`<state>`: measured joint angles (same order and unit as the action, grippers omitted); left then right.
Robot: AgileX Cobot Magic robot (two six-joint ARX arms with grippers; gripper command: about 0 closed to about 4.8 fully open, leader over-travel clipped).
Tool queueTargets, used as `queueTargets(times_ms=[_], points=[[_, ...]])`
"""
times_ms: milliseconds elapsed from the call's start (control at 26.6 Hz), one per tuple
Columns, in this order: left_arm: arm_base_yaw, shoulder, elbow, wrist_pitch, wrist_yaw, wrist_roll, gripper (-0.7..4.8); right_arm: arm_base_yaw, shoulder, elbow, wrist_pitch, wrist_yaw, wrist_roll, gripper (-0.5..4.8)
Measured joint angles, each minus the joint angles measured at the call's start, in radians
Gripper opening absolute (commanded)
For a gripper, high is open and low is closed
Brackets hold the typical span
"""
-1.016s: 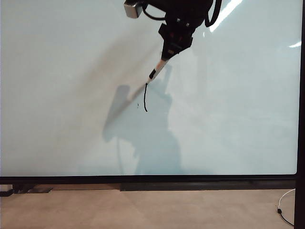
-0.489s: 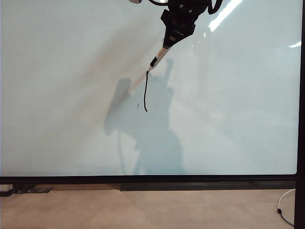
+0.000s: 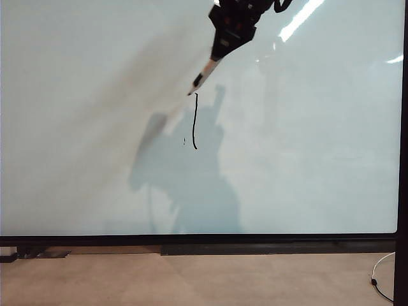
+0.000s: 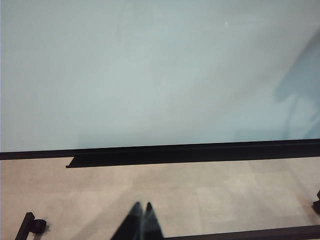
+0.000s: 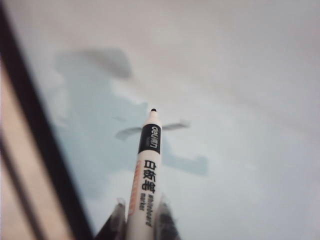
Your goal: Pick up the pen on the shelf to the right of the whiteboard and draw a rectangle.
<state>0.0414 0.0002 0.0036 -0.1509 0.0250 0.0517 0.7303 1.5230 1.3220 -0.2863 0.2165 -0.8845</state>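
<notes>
The whiteboard [image 3: 306,159] fills the exterior view, glossy and pale, with a thin black frame. My right gripper [image 3: 224,46] is at the top centre, shut on the pen [image 3: 203,75], a slim white marker with a dark band. The pen slants down and left, and its black tip sits just left of the top of a near-vertical black stroke [image 3: 194,121], the only drawn line. In the right wrist view the pen [image 5: 146,170] stands between the fingers [image 5: 116,220], pointing at the board. My left gripper [image 4: 141,206] is shut and empty, low over the floor in front of the board's bottom edge.
A tiny black speck [image 3: 184,141] lies left of the stroke. A black ledge [image 3: 255,249] runs under the board's frame above the beige floor. A white cable [image 3: 381,271] lies at the bottom right. A black foot [image 4: 34,226] stands on the floor.
My right gripper has moved up and slightly left with the pen. The black stroke has grown upward. The pen tip now sits just left of the stroke's top.
</notes>
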Motion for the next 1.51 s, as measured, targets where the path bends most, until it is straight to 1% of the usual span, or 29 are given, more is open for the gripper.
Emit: queueTargets(times_ms=[75,151,188,264,339,376,414,452,527,640,715,791,866,941,1016,1129,1167,1280,1431,1506], points=[[0.0,0.0,0.0,0.0,0.0,0.0,-0.05,0.004,-0.019,-0.031,-0.003,-0.061,0.059,-0.06],[0.0,0.0,0.0,0.0,0.0,0.0,-0.05,0.003,-0.052,-0.085,0.005,-0.13,0.143,-0.06],[0.0,0.0,0.0,0.0,0.0,0.0,-0.05,-0.004,-0.095,-0.154,0.066,-0.197,0.251,-0.06],[0.0,0.0,0.0,0.0,0.0,0.0,-0.05,-0.013,-0.138,-0.227,0.178,-0.242,0.355,-0.05],[0.0,0.0,0.0,0.0,0.0,0.0,-0.05,-0.035,-0.182,-0.316,0.327,-0.271,0.452,-0.05],[0.0,0.0,0.0,0.0,0.0,0.0,-0.05,-0.071,-0.202,-0.39,0.475,-0.303,0.548,-0.05],[0.0,0.0,0.0,0.0,0.0,0.0,-0.05,-0.092,-0.201,-0.417,0.537,-0.318,0.598,-0.05],[0.0,0.0,0.0,0.0,0.0,0.0,-0.05,-0.133,-0.191,-0.451,0.611,-0.343,0.679,-0.05],[0.0,0.0,0.0,0.0,0.0,0.0,-0.05,-0.162,-0.176,-0.479,0.659,-0.363,0.742,-0.05],[0.0,0.0,0.0,0.0,0.0,0.0,-0.05,-0.161,-0.143,-0.489,0.694,-0.371,0.772,-0.05],[0.0,0.0,0.0,0.0,-0.001,0.0,-0.05,-0.163,-0.126,-0.489,0.719,-0.405,0.779,-0.06],[0.0,0.0,0.0,0.0,-0.001,0.0,-0.05,-0.214,-0.093,-0.488,0.776,-0.522,0.836,-0.05],[0.0,0.0,0.0,0.0,0.0,0.0,-0.05,-0.263,-0.056,-0.489,0.812,-0.597,0.898,-0.06],[0.0,0.0,0.0,0.0,0.0,0.0,-0.05,-0.269,-0.043,-0.491,0.814,-0.633,0.919,-0.06],[0.0,0.0,0.0,0.0,0.0,0.0,-0.05,-0.268,-0.045,-0.49,0.831,-0.638,0.91,-0.05],[0.0,0.0,0.0,0.0,0.0,0.0,-0.05,-0.291,-0.045,-0.49,0.835,-0.64,0.904,-0.05],[0.0,0.0,0.0,0.0,0.0,0.0,-0.05,-0.308,-0.045,-0.49,0.835,-0.651,0.903,-0.05],[0.0,0.0,0.0,0.0,0.0,0.0,-0.05,-0.352,-0.045,-0.49,0.821,-0.733,0.879,-0.06],[0.0,0.0,0.0,0.0,0.0,0.0,-0.05,-0.372,-0.045,-0.491,0.777,-0.784,0.824,-0.06],[0.0,0.0,0.0,0.0,0.0,0.0,-0.05,-0.375,-0.045,-0.491,0.756,-0.79,0.8,-0.06]])
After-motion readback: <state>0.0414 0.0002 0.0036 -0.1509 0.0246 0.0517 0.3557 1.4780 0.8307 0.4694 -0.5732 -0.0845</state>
